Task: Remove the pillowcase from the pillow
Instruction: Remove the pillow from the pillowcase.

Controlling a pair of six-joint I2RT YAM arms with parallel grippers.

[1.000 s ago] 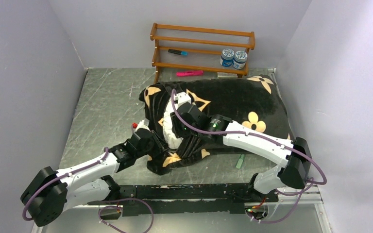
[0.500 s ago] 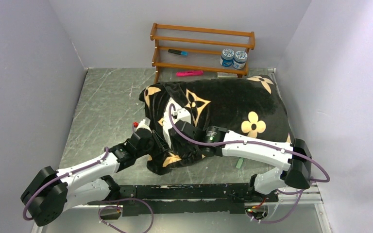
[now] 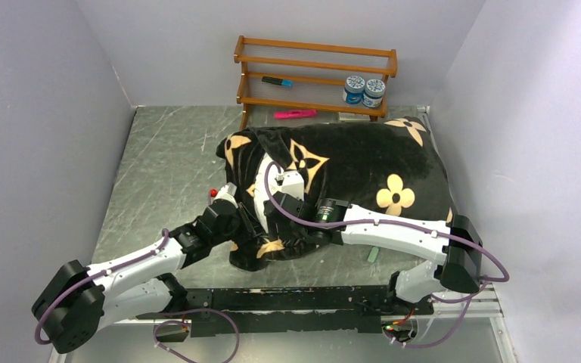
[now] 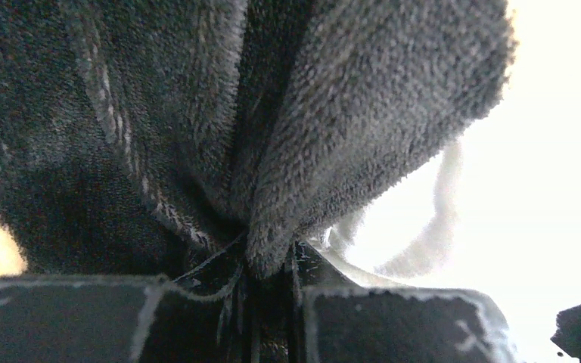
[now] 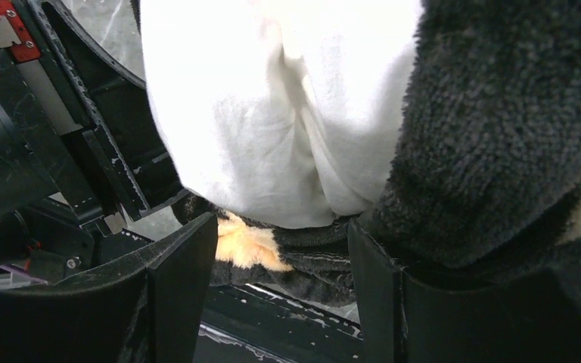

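The pillowcase (image 3: 363,162), a black plush cover carrying cream-yellow four-petal flower and star motifs, is lying on the tabletop (image 3: 174,159) with the pillow (image 5: 272,113) filling most of it. Its long axis is running left to right across the top view, the closed end lying near the right-hand wall (image 3: 529,113) and the bunched open mouth facing the middle of the tabletop, where both arms are meeting. The left arm (image 3: 144,261) is reaching in from the near left, and the left jaws are clamping a fold of the black plush at the mouth; the left wrist view is showing the stitched edge pinched between them. The right arm (image 3: 393,227) is crossing in front of the cover, and the right jaws are standing apart, gripping nothing. In the right wrist view a plump white corner of the pillow is bulging out of the cover directly ahead of the gap between them, with black plush crowding the right-side jaw. The right arm is therefore the nearer one to the exposed cushion. Judging from this layout, the coming move is calling for the right jaws to close on white fabric only, while the left jaws are anchoring the cover, so that the separation is following the long axis.
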